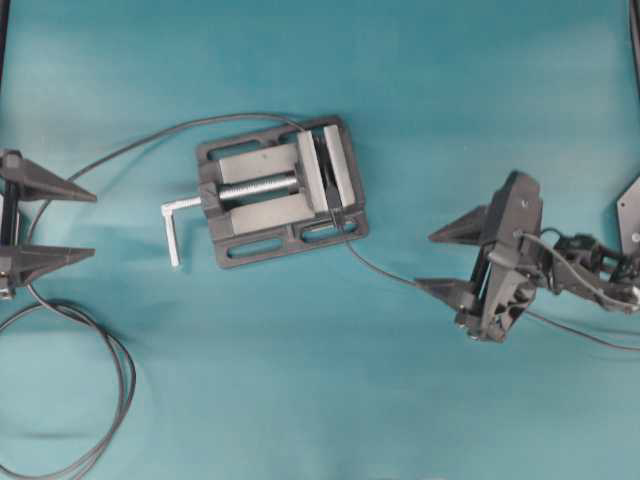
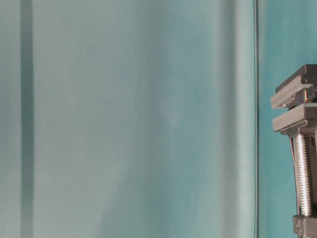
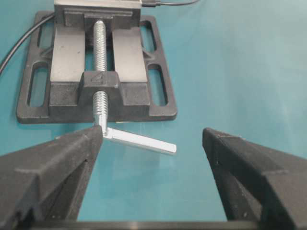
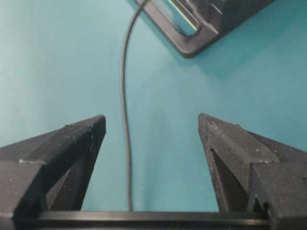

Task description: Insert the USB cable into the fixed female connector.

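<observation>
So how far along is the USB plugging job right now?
Looks finished, or nearly. The thin USB cable runs up to the vise, ending at its jaws where the connector appears clamped, though the joint is too small to confirm. Nothing is in hand: left gripper and right gripper are open and empty. Left: checking the plug's seating.

You have one vise (image 1: 280, 190) on the teal table (image 1: 420, 90), fitted with one threaded screw (image 1: 258, 187) and one silver crank handle (image 1: 176, 225). You have two cables: one longer black cable (image 1: 112, 375) with two loops at the left, and one thin USB cable (image 1: 400, 277) running right. You have two grippers: left gripper (image 1: 88, 224) and right gripper (image 1: 424, 261), each with two fingers.
</observation>
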